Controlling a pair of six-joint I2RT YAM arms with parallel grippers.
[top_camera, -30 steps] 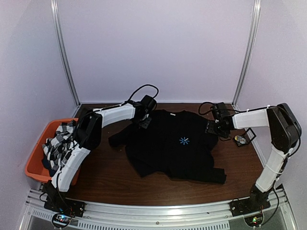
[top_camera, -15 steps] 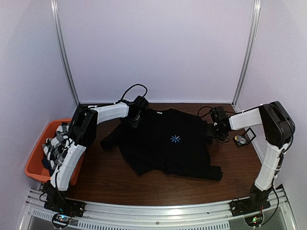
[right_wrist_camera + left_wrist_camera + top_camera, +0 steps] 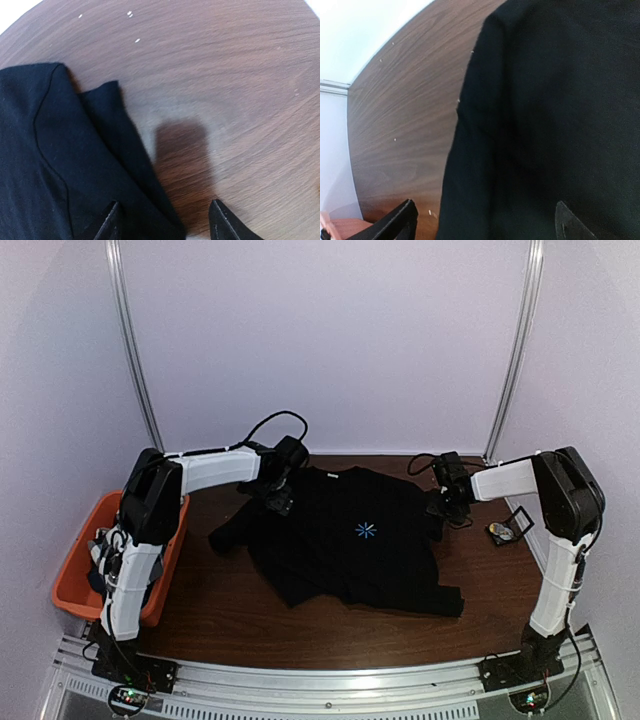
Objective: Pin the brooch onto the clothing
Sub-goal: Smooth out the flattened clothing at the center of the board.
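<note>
T-shirt: black (starburst light-blue) | table: brown woodgrain | bin: orange | wall: pale lilac

Brown wooden table carries a black T-shirt and small round object.

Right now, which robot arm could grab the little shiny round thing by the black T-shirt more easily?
Right, probably. The right gripper hovers at the black T-shirt's sleeve edge, near the small shiny round piece; the left gripper is far across the shirt.

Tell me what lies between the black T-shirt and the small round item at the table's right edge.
Bare brown table, seen in the top view; the T-shirt and the round item have nothing between them.
</note>
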